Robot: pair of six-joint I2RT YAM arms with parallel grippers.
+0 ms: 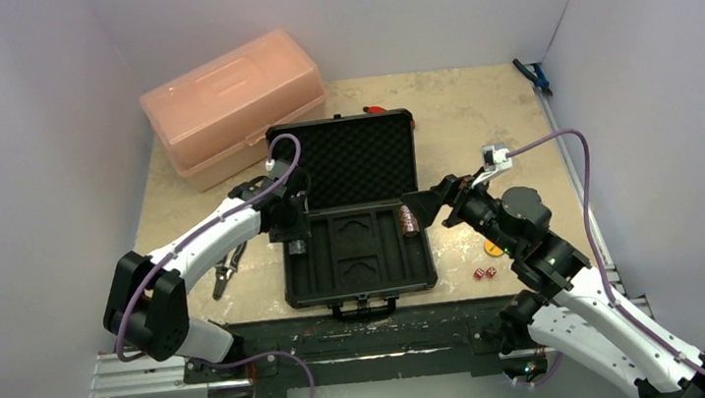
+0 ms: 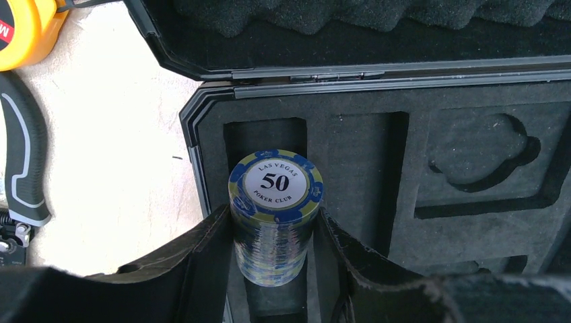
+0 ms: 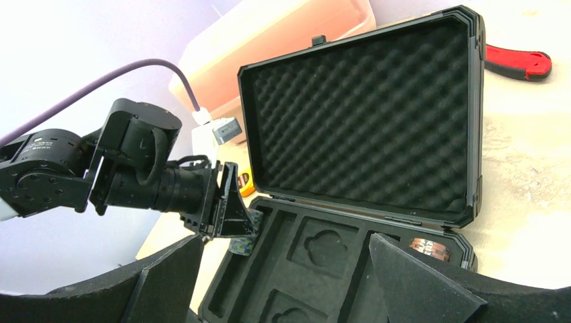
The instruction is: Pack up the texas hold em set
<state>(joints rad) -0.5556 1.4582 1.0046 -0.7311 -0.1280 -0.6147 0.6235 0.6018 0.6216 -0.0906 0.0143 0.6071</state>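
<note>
Top view: open case (image 1: 363, 293) mid-table, one brown-red stack (image 1: 408, 220) at its right edge, two red dice (image 1: 484, 272) loose beside it.

Left wrist: my left gripper (image 2: 276, 237) clamps one blue chip stack (image 2: 276, 202) over the leftmost slot (image 2: 264, 138); next, I judge, lower and release.

Right wrist: my right gripper (image 3: 288, 237) gapes wide, empty.

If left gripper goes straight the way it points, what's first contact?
Likely the foam floor of the leftmost tray slot, met by the chip stack that the left gripper holds; depth unclear.
</note>
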